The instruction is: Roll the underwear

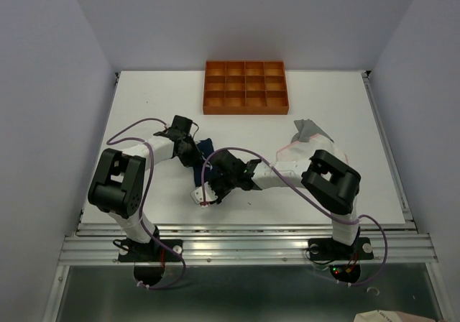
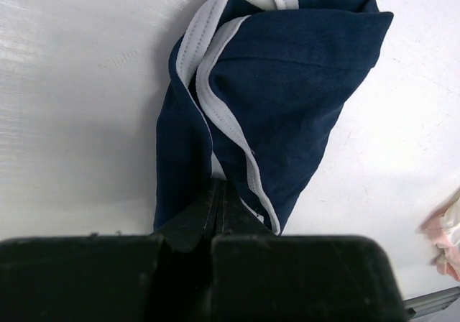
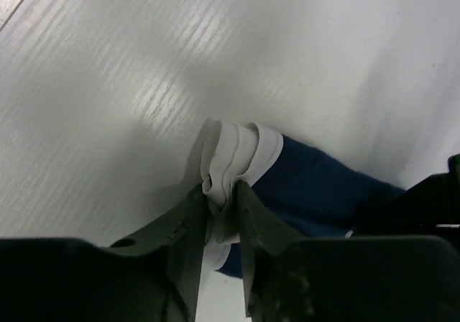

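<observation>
**Tool state.** The left tool [image 2: 219,192] is fully closed, and its jaws meet on a narrow gathered corner of the navy underwear [image 2: 287,85]. The right tool [image 3: 221,196] has its jaws narrowly apart. The stacked white trim [image 3: 241,146] of the same garment is pinched between them.

**Location of the work.** The navy underwear lies bunched on the white counter [image 2: 72,121] between the two tools. It is left of centre and well apart from the orange tray [image 1: 246,111] at the far side.

**Handling.**
- The garment is judged to be light, limp and fully compliant. It holds no shape of its own and sags into loose folds wherever it is unsupported.
- The knit body looks matte and offers fair friction. The counter is smooth and slightly glossy, so cloth is likely to slide on it rather than roll unless it is held down.
- The trim band is thicker and firmer than the body, with visible stitching. It is the better place to grip, since several layers there give the jaws bulk.
- A thin single layer may slip out of closed jaws.

**Other items.** A pale pink garment [image 2: 444,236] lies near the navy one. A grey garment [image 1: 307,129] lies just behind the pink one. Both are crumpled.
</observation>
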You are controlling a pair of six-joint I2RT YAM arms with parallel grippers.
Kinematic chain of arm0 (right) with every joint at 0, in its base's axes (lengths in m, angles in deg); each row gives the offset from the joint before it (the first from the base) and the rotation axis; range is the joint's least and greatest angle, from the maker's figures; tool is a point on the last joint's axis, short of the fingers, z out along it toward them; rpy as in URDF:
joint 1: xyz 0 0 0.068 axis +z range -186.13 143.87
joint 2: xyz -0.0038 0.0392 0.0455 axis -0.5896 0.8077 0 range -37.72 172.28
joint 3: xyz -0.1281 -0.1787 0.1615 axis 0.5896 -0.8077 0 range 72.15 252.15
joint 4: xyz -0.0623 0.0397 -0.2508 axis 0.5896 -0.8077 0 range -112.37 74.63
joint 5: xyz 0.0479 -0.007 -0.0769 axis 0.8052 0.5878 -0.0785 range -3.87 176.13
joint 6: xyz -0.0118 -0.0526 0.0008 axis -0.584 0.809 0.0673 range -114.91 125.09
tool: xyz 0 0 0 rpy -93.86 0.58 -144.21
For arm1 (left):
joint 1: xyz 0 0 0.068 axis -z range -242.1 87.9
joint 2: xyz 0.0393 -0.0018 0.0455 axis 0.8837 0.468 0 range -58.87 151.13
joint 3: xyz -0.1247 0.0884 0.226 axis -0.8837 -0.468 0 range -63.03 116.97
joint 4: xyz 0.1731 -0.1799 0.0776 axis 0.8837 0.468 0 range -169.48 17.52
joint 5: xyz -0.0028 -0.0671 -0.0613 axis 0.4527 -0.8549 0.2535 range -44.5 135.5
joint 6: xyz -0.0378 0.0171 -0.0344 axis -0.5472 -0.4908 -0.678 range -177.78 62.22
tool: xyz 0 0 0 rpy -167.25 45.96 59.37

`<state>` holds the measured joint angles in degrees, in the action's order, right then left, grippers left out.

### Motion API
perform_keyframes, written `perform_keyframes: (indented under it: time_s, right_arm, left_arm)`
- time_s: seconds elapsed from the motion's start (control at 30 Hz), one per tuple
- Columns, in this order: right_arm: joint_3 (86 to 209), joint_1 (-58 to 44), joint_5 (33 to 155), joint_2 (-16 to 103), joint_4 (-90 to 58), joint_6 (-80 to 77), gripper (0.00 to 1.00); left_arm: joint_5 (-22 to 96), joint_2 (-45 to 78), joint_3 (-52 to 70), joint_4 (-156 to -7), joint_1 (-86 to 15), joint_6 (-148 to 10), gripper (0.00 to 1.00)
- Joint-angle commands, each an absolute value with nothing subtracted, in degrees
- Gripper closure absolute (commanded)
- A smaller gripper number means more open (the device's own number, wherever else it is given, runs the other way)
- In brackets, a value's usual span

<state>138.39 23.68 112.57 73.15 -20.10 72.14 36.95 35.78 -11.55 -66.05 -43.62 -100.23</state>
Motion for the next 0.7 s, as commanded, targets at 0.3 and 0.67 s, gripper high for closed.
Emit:
perform_keyframes:
  time_s: [0.3, 0.67]
  right_arm:
    - [139.21, 24.25, 112.23, 73.37, -21.34, 58.63, 0.93]
    - [143.43, 22.50, 121.28, 70.82, -26.53, 41.75, 0.99]
  left_arm:
    - [37.77, 33.86, -14.43, -65.59, -42.58, -98.56, 1.00]
    - [37.86, 31.22, -16.80, -65.85, -40.48, -98.38, 1.00]
